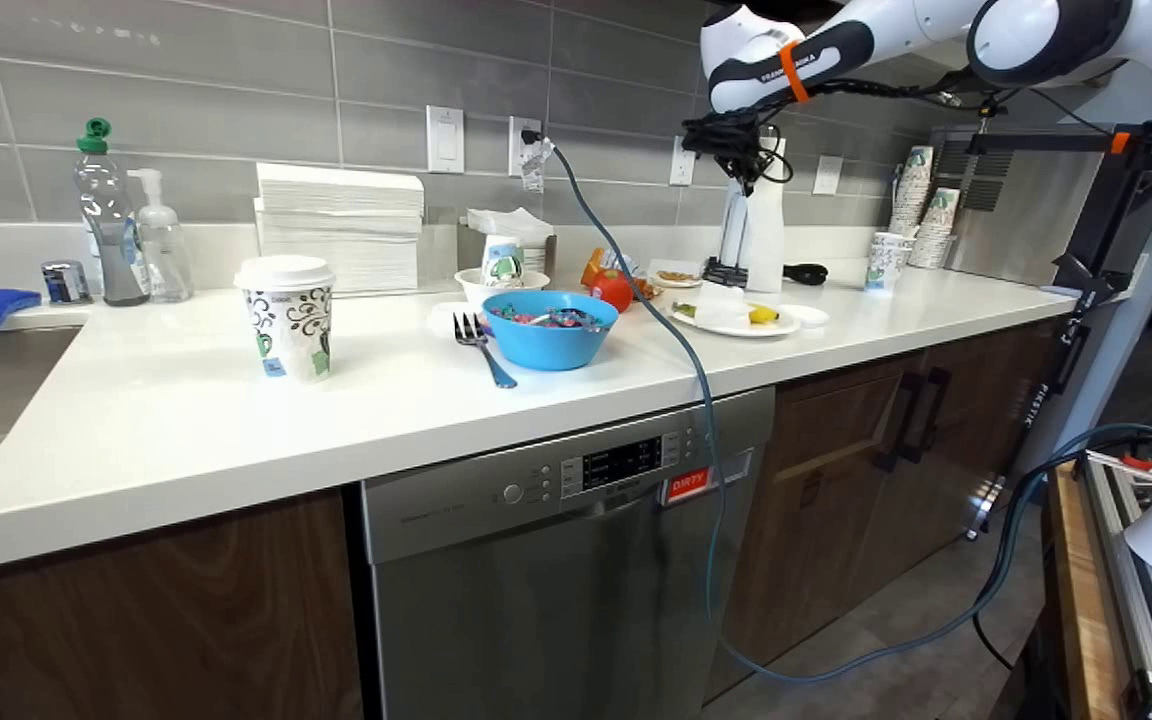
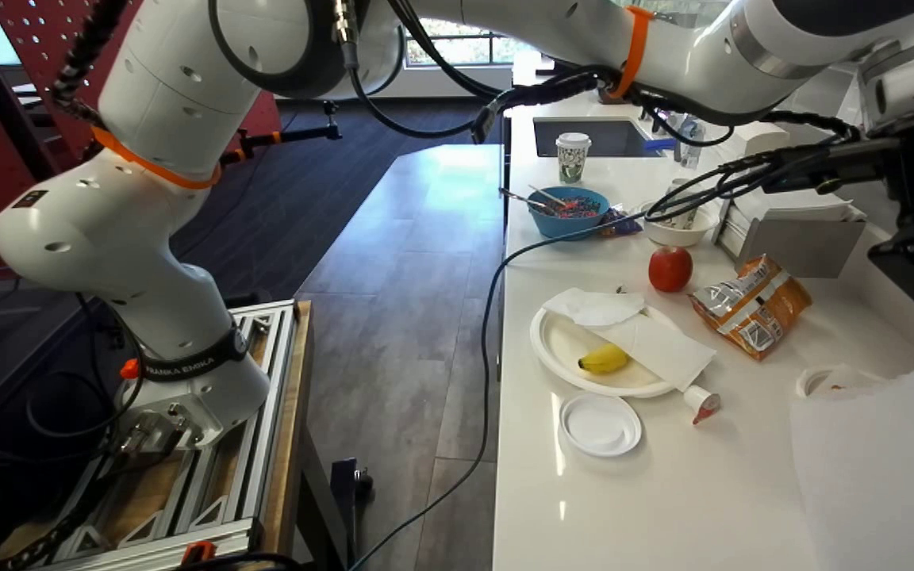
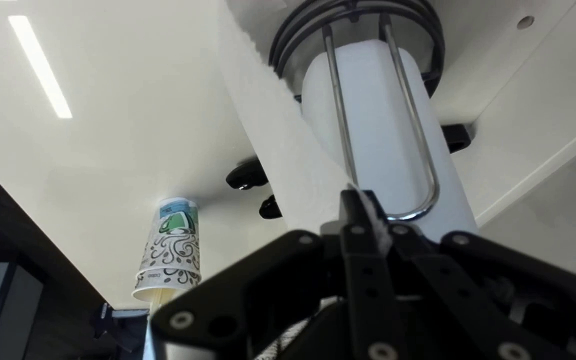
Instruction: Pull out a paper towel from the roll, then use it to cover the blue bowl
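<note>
In the wrist view, the jaws of the gripper [image 3: 362,201] are pressed together, pinching the paper towel [image 3: 288,150], which hangs beside the roll [image 3: 378,125]. In an exterior view, the blue bowl [image 1: 548,347] stands on the counter [image 1: 186,430], holding multicoloured things [image 1: 554,318]. In an exterior view, a red fruit [image 2: 670,270] and a white plate [image 2: 562,341] sit between the bowl and the ragged-edged paper towel.

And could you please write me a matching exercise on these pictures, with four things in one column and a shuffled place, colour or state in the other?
1. blue bowl
2. paper towel
3. roll
4. crinkled bag

A. standing in a wire holder
B. orange and silver
C. uncovered, with multicoloured contents
D. pinched in the pincer

Right pairs: 1-C, 2-D, 3-A, 4-B.
</note>
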`<act>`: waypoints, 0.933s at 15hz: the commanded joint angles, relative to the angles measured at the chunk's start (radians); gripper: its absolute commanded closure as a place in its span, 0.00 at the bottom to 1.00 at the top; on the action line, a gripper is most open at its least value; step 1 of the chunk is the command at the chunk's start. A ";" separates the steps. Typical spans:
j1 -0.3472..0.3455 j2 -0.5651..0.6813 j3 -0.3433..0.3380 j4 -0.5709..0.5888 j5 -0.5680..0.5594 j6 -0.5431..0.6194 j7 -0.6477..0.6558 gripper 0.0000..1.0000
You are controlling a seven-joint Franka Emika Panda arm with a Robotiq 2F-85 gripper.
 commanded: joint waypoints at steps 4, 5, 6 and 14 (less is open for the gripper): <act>-0.012 0.040 0.044 0.142 0.182 -0.302 0.098 1.00; -0.013 0.045 0.044 0.155 0.196 -0.322 0.120 1.00; -0.014 0.049 0.045 0.166 0.210 -0.337 0.135 1.00; -0.021 0.096 0.030 0.190 0.199 -0.252 0.180 1.00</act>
